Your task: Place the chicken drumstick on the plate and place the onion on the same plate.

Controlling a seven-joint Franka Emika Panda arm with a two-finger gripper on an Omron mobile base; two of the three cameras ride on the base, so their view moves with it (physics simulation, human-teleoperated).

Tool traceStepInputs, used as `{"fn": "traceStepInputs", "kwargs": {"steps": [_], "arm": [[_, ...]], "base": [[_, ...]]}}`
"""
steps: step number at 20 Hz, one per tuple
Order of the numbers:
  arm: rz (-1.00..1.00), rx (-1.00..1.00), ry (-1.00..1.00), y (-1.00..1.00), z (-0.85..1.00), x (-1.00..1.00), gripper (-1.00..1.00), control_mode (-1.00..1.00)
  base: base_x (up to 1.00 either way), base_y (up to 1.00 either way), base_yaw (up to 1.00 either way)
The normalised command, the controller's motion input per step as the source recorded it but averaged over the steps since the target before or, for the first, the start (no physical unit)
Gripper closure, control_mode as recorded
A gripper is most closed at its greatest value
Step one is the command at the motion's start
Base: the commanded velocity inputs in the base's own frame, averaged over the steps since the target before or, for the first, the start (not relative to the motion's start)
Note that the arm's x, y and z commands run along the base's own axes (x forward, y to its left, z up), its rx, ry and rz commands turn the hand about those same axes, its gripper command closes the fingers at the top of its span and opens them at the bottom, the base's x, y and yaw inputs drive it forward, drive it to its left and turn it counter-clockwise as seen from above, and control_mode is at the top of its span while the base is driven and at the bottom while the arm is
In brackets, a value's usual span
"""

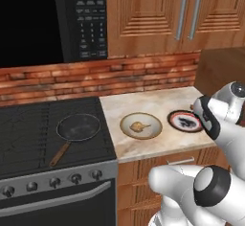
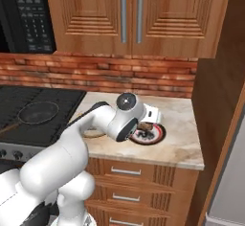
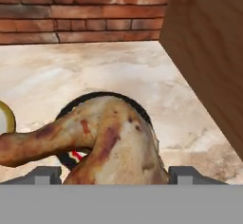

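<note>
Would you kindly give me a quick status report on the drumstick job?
Pincer wide, drumstick between the tips, over the plate. Onion sits in the tan bowl. Nothing blocking the plate.

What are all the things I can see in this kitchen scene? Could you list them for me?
plate: one, black rim, red ring, on the counter's right part, under the hand
chicken drumstick: one, golden brown, between the fingertips, over the plate
bowl: one, tan, cream inside, left of the plate
onion: one, tan, in the bowl
pan: one, dark, brown handle, on the stove
stove: one, black, left of the counter
microwave: one, black, above the stove
counter: one, beige marble
cabinets: wooden, above
gripper: one, jaws wide around the drumstick
</note>
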Motion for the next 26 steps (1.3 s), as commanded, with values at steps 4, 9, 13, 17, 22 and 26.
{"fn": "traceStepInputs", "kwargs": {"steps": [4, 9, 13, 17, 22, 26], "arm": [[0.0, 0.0, 0.0, 0.0, 0.0, 0.0, 1.0, 1.0], [0.0, 0.0, 0.0, 0.0, 0.0, 0.0, 1.0, 1.0], [0.0, 0.0, 0.0, 0.0, 0.0, 0.0, 1.0, 1.0], [0.0, 0.0, 0.0, 0.0, 0.0, 0.0, 1.0, 1.0], [0.06, -0.02, 0.15, 0.04, -0.09, 0.09, 1.0, -1.0], [0.02, 0.0, 0.17, 0.21, 0.0, 0.03, 1.0, -1.0]], "base": [[0.37, -0.21, 0.02], [0.47, 0.0, 0.01], [0.67, 0.05, 0.0], [0.56, 0.0, 0.0], [0.0, 0.0, 0.0], [0.0, 0.0, 0.0]]}}
